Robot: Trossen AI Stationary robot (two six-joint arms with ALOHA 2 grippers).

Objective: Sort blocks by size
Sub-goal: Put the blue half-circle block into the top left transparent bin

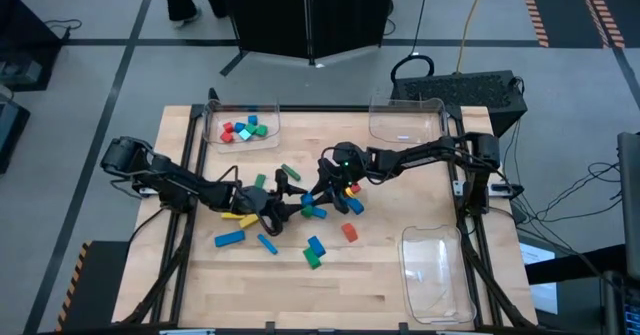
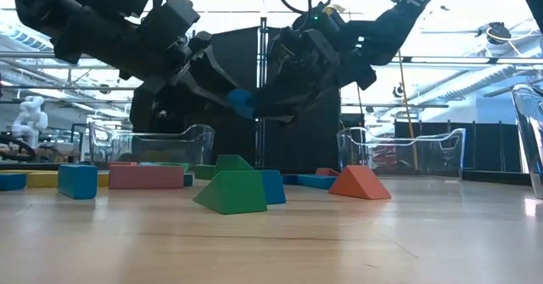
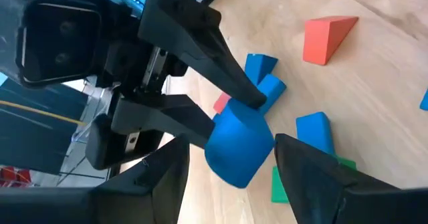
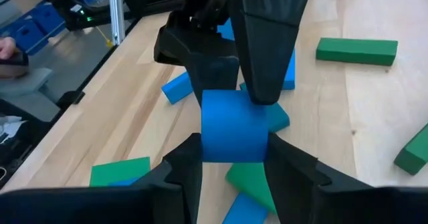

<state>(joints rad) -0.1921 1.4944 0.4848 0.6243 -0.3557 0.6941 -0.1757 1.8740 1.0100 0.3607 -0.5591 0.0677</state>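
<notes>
A rounded blue block hangs above the table's middle between both grippers. My right gripper comes from the right and is shut on it. My left gripper comes from the left and is open, with one finger on either side of the same block. Other blocks lie loose on the table below: a red wedge, a green wedge, a blue bar, a yellow one and green bars. My right gripper pinches the blue block by two opposite sides between its two fingers. The fingers slant down from the table's right. The block is lifted clear of the table. I cannot tell whether my left gripper touches the block; its fingers stand close beside it.
A clear tray at the far left holds several small blocks. Two more clear trays stand at the far right and the near right. Loose blocks crowd the table's middle; the near strip of wood is bare.
</notes>
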